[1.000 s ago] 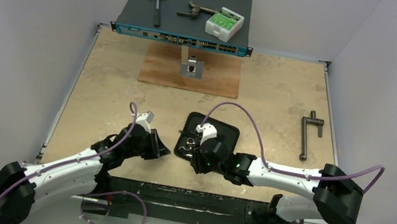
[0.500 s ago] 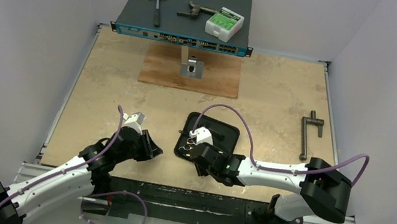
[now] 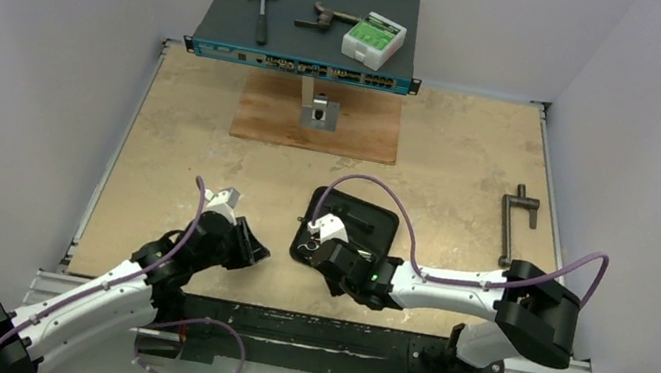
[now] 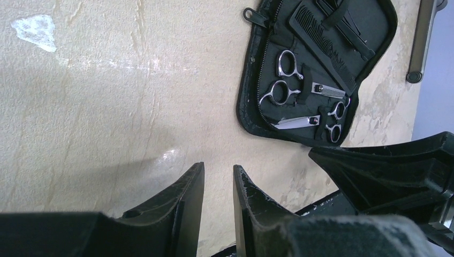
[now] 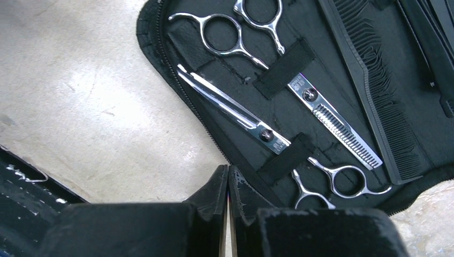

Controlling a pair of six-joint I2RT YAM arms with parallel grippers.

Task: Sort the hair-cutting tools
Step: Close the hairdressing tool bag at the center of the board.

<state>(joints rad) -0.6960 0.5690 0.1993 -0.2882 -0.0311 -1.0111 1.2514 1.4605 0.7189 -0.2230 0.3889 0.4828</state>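
Note:
An open black zip case [image 3: 373, 220] lies near the table's front centre. Strapped inside are two silver scissors: a plain pair [image 5: 235, 113] and a toothed pair [image 5: 321, 115], ring handles at opposite ends. A long black comb [image 5: 375, 80] lies beside them, and a thin black clip [image 5: 428, 37] at the far side. The case also shows in the left wrist view [image 4: 267, 112]. My right gripper [image 5: 228, 170] is shut, with nothing seen between its jaws, its tips at the case's near zipper edge [image 3: 319, 261]. My left gripper [image 4: 218, 167] is slightly open and empty, over bare table left of the case [image 3: 257, 247].
A grey T-shaped bar [image 3: 513, 222] lies at the right. At the back, a raised network switch [image 3: 303, 55] carries a hammer [image 3: 259, 12], a rusty tool [image 3: 325, 15] and a green-white box [image 3: 373, 40]. A wooden board [image 3: 356, 130] lies under it.
My left arm has pulled back slightly toward the near left. My right gripper has moved lower at the case's near edge. The tools have not moved.

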